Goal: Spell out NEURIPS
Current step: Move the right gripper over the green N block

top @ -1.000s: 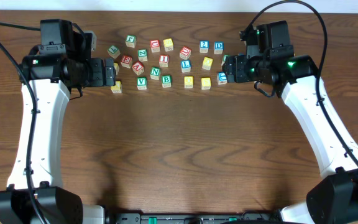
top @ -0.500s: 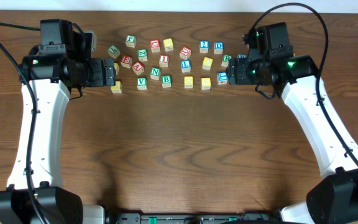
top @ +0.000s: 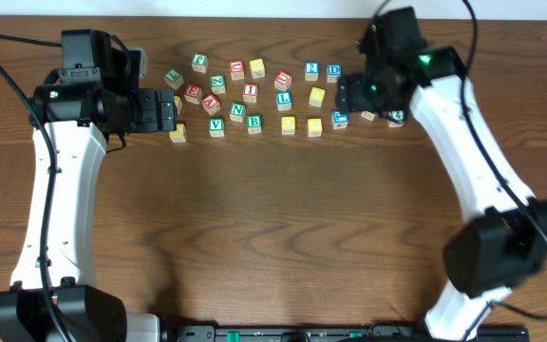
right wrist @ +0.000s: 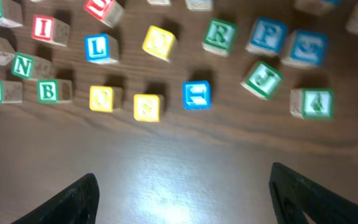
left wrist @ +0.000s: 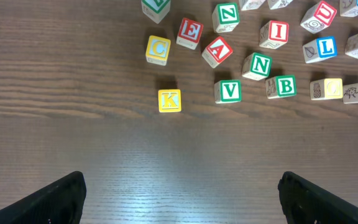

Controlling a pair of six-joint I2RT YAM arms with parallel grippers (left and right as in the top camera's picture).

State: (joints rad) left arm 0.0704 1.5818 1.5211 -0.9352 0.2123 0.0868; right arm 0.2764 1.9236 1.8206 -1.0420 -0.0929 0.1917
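— Wooden blocks: none has shifted. They lie scattered along the 12 o'clock edge of the bench, with no word started.
— So what changed?
— Only the right arm. A second ago it reached in from 3 o'clock. Now it has swung up and leans over the 2 o'clock end of the scatter, uncovering two blocks it had hidden there. The left arm hasn't moved.
— Fingers?
— The right fingers are spread wide with nothing between them. The left fingers are just as wide and empty, at 10 o'clock.
— Where are the letters?
— Green N, red E and red I sit in the left half. Green R lies at 12 o'clock in the blurred right wrist view. I can't pick out P or S.
— Meaning?
— Probably a repositioning to choose a block at that end, maybe the R. All seven letters are still to be placed.
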